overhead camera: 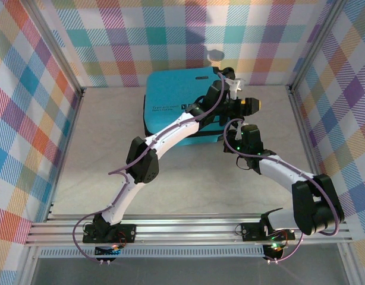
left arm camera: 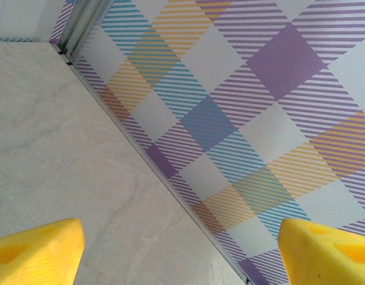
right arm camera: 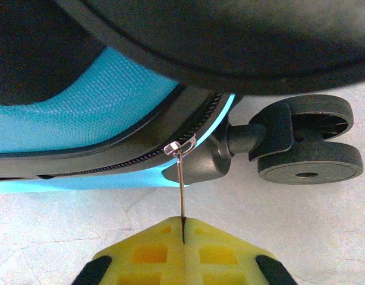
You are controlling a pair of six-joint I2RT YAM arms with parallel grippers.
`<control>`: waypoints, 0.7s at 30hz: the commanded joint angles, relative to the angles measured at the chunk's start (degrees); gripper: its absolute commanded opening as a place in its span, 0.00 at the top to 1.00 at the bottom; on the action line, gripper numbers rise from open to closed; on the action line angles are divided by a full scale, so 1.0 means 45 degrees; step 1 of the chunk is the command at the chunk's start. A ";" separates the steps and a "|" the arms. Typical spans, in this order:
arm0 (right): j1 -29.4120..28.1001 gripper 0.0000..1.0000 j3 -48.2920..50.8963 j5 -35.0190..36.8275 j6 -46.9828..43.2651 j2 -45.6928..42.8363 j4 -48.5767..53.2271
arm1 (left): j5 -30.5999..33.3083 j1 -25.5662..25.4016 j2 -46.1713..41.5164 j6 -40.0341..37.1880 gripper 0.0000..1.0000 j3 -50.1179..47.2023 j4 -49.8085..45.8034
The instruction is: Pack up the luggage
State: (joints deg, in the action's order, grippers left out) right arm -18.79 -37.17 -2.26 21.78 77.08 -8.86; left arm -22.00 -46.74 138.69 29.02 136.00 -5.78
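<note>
The luggage (overhead camera: 173, 98), a turquoise hard-shell suitcase, lies closed and flat at the back middle of the table. In the right wrist view its shell (right arm camera: 81, 113), black zipper band and a black wheel (right arm camera: 307, 151) are close up. My right gripper (right arm camera: 182, 228) is shut on the thin metal zipper pull (right arm camera: 181, 190), which hangs from the slider (right arm camera: 176, 147) at the wheel corner. From above, the right gripper (overhead camera: 233, 136) sits at the case's near right corner. My left gripper (overhead camera: 252, 105) reaches across the case past its right side. Its yellow fingers (left arm camera: 37, 249) stand open on nothing.
The left wrist view looks down on the pale table (left arm camera: 52, 148) and the plaid right wall (left arm camera: 260, 89), which meet along a metal strip. Plaid walls with aluminium posts (overhead camera: 301, 89) close in the table on three sides. The left arm (overhead camera: 170, 130) lies across the case's front.
</note>
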 commanded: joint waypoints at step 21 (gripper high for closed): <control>0.1274 1.00 -0.0669 0.1186 -0.0009 0.0047 0.2100 | 0.3488 0.0064 -0.1937 -0.1289 0.16 -0.2275 -0.1591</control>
State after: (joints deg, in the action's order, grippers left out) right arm -15.81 -38.28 0.19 21.58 76.66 -3.90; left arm -10.31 -47.53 133.78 24.75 127.81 -6.63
